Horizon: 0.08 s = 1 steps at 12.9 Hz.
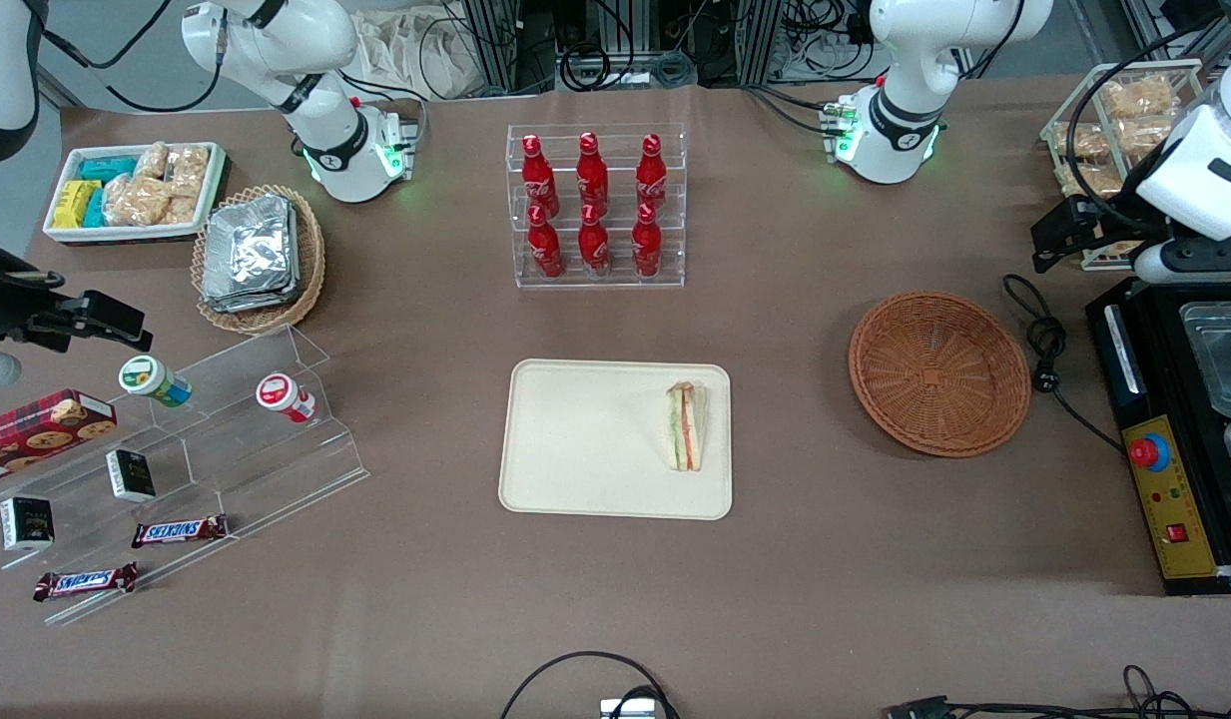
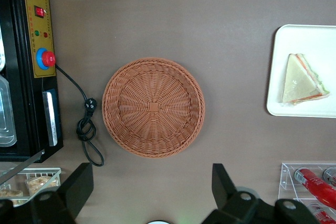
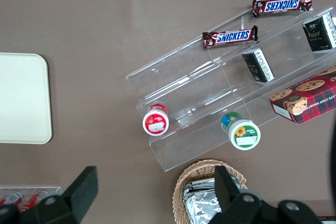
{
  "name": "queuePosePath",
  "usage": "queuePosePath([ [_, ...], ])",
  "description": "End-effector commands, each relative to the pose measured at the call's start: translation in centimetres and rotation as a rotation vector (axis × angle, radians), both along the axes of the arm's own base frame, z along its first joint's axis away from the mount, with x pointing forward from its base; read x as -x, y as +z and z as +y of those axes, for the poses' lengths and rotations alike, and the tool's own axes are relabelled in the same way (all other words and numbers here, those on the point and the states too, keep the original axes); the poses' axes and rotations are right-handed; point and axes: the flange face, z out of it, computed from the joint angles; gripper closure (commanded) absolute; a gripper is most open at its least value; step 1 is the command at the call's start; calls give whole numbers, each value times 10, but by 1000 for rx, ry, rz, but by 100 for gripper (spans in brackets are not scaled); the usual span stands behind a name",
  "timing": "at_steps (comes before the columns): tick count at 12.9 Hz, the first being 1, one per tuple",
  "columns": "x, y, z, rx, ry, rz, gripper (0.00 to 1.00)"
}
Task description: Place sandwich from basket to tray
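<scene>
Sandwich (image 1: pixel 687 427) already lay on tray (image 1: pixel 585 439), well away from the wide-open, empty end effector (image 2: pixel 152 195), which hung over table beside empty basket (image 2: pixel 153 107)

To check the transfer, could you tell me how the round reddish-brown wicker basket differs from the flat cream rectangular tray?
The round reddish-brown wicker basket is woven and empty; the flat cream rectangular tray is smooth and holds the triangular sandwich. The open gripper hangs above the basket, not the tray. Both rest on the table.
</scene>
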Motion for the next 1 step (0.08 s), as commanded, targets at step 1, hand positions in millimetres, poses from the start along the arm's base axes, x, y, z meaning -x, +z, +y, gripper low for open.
queuePosePath([
  [1, 5, -3, -5, 12, -5, 25, 0],
])
